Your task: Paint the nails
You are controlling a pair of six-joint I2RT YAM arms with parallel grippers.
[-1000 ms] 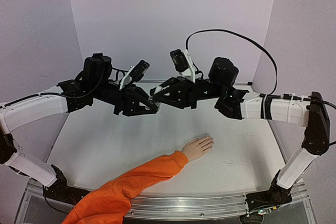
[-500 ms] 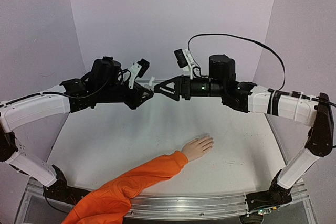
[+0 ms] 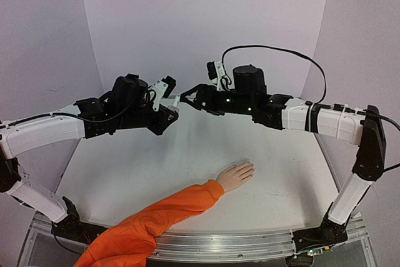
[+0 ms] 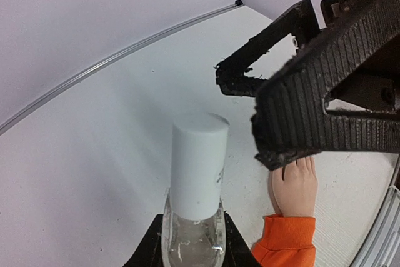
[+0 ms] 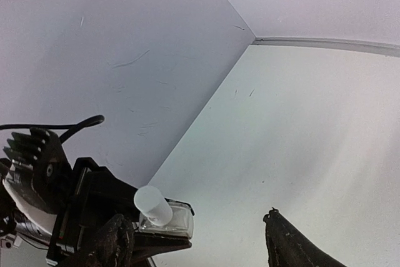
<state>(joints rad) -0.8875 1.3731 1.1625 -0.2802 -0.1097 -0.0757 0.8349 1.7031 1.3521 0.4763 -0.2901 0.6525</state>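
Few things here are calling for a lighter touch than the nails [image 3: 250, 167]. They are looking like tiny, stiff, smooth patches moulded into the fingertips of the mannequin hand [image 3: 236, 175], so they are probably not something to grip at all, only to stroke with a brush. The mannequin hand itself is likely light and may be sliding under any push. If it needs steadying, the wrist, where the orange sleeve [image 3: 156, 217] is ending, seems the safer hold, leaving the fingertips free.

The nails are showing as the same pale peach as the fingers and are barely telling apart from the skin. From above no edge or gloss is showing.

They are lying on the white bench [image 3: 125, 173], well below both hands and nearer the arm bases, with the fingers pointing up towards the right hand's side.

The left hand [image 4: 192, 245] is clamping the clear glass body of a small bottle [image 4: 190, 229], with the white cap [image 4: 199, 161] sticking out beyond its fingertips. The right hand [image 4: 242, 117] is standing wide and holding nothing, with the cap just ahead of its fingertips. That cap is looking like the thing to pinch.
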